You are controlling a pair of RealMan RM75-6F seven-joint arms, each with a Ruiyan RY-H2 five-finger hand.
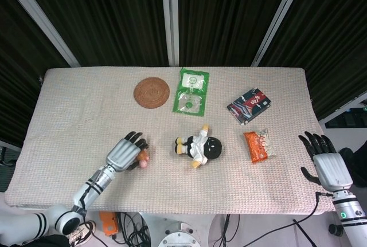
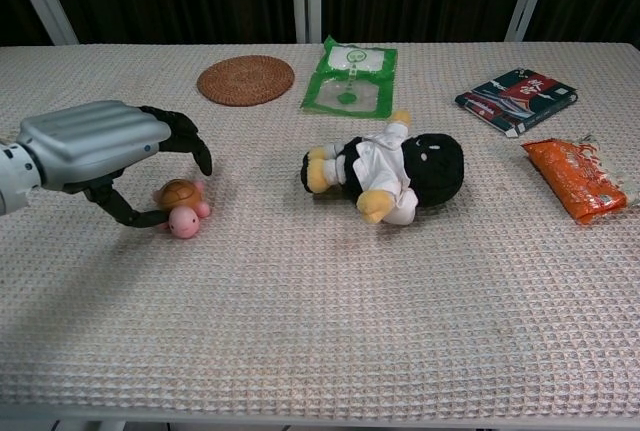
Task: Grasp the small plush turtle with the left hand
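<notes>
While chest view hides it, right robot hand (image 1: 327, 164) lies spread.

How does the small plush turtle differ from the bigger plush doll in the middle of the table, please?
The plush turtle is much smaller than the plush doll. The turtle is pink with a brown shell; the doll is black with a white top and yellow feet. The turtle sits upright under the left hand; the doll lies alone. Both rest on the table.
</notes>
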